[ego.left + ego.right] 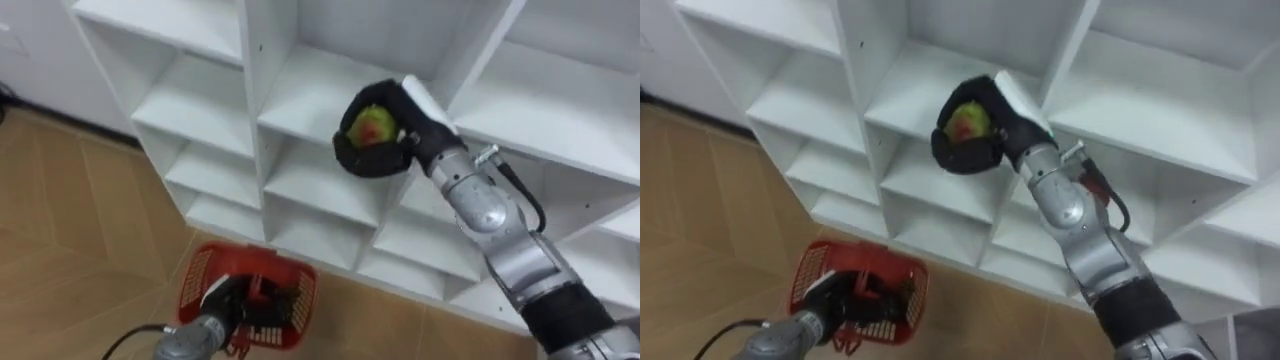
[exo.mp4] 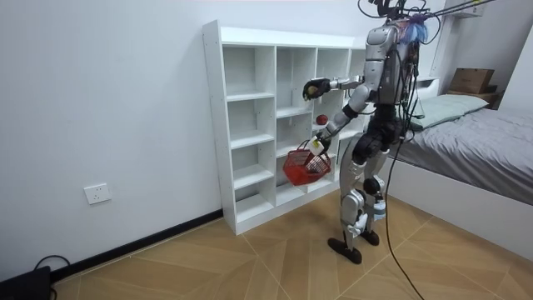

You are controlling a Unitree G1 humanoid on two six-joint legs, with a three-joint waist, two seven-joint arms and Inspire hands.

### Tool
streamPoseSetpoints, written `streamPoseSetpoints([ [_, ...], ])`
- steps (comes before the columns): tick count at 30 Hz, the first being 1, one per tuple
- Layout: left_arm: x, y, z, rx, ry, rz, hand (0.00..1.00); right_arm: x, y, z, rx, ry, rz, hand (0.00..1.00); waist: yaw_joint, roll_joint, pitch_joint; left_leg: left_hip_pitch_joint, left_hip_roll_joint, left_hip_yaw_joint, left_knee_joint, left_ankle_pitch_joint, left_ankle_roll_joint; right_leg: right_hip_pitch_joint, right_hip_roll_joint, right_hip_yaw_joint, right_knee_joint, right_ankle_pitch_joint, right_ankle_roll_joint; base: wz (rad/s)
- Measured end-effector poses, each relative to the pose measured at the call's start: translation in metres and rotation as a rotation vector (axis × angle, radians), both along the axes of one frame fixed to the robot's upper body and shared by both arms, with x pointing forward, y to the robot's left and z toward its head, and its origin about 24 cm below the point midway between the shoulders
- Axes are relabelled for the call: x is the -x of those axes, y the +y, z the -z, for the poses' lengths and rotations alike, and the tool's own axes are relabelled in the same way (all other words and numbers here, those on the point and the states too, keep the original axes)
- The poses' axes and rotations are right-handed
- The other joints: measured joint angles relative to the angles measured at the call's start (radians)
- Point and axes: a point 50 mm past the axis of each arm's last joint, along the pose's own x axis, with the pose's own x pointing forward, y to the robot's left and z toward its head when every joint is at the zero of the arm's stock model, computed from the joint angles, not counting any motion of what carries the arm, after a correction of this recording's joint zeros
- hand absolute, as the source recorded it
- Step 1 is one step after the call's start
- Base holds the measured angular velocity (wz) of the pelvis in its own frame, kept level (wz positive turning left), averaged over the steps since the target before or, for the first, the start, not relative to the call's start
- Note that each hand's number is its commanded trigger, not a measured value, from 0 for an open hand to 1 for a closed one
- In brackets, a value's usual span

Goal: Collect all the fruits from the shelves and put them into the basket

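Fruit (image 1: 371, 126) held before the closet (image 1: 250, 60)
Right hand (image 1: 415, 125) grips it; lower against the closet, left hand (image 1: 228, 300) clasps the red basket (image 1: 200, 275).

Right hand (image 1: 425, 128): black-covered, bulky, with a small white tag on its back. The wrist behind it is silver, and a short metal stud sticks out sideways. The forearm is built of silver-grey segments with rounded joint housings. A thin black cable loops along its outer side, with a small red spot beside it in the right eye view. Farther up, the arm has a black textured band.

Left hand (image 1: 228, 297): also black. Its forearm is a silver cylinder with a dark cable trailing from it.

Room view: silver-grey torso, dark waist, grey legs with dark sections, dark feet. Ropes rise from the shoulders.
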Motion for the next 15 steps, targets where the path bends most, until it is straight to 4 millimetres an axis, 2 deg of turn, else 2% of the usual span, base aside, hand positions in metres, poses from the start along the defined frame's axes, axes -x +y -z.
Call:
streamPoseSetpoints([
  [2,0.002,-0.001,0.001,0.009,0.003,-0.002,1.00,0.008,-0.002,0.000,-0.010,-0.005,0.003,1.00,-0.015,0.005,-0.0022,0.035,0.001,0.014,-0.014,-0.001,0.001,0.025,0.000,0.008,-0.001,-0.001,0.002,-0.23],
  [5,0.000,-0.005,-0.002,0.025,-0.017,0.005,1.00,0.019,-0.009,0.003,-0.041,0.005,0.027,1.00,-0.035,0.010,-0.0038,0.070,0.001,0.038,-0.029,-0.003,0.002,0.043,0.010,0.051,-0.002,-0.002,0.003,-0.29],
  [7,0.004,-0.006,-0.002,0.044,-0.022,-0.005,1.00,0.030,-0.013,0.015,-0.047,0.050,0.039,1.00,-0.045,0.014,-0.0053,0.110,0.003,0.055,-0.045,-0.008,0.001,0.066,0.016,0.077,-0.002,-0.003,0.004,-0.30],
  [15,0.009,-0.016,-0.004,0.085,-0.038,0.008,1.00,0.058,-0.019,0.045,-0.122,0.198,0.085,1.00,-0.082,0.041,-0.0103,0.192,0.017,0.099,-0.058,-0.034,-0.002,0.131,0.026,0.106,-0.017,-0.011,0.006,-0.17],
])
